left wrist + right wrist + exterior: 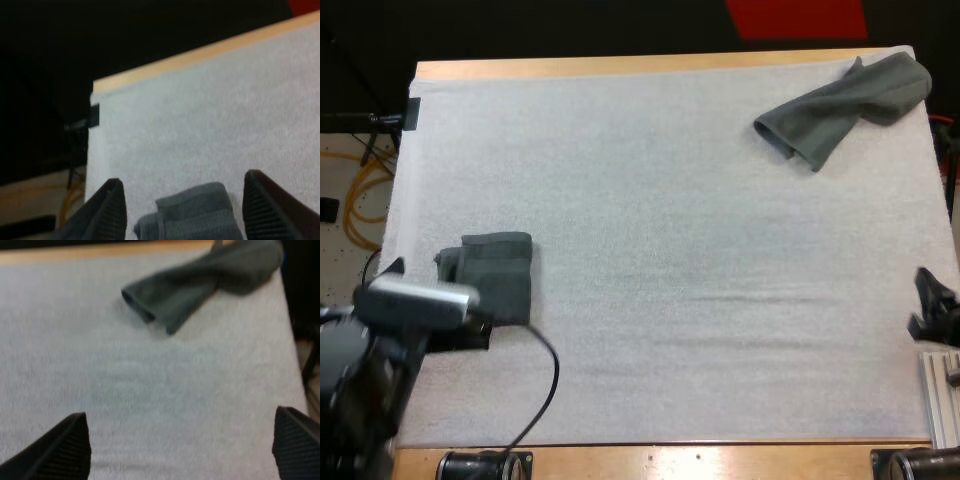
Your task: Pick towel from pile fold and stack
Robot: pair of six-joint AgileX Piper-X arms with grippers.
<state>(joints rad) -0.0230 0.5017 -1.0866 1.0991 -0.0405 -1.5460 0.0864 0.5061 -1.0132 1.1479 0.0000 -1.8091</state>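
Dark grey-green folded towel (192, 212) lies on the mat, well below the wide-spread fingers of my left gripper (182, 178) (clear of both). My right gripper (180, 412) gapes wide too, the crumpled towel (200, 285) well ahead of it on the white mat (150, 380).

I note folded towel (498, 272), near left: dark grey-green, plain. Crumpled towel (845, 105), far right: same dark grey-green. Mat (670, 200) white, faint grain. Table (620, 66) light wood. My left gripper (182, 178), right gripper (180, 412): black, ribbed.
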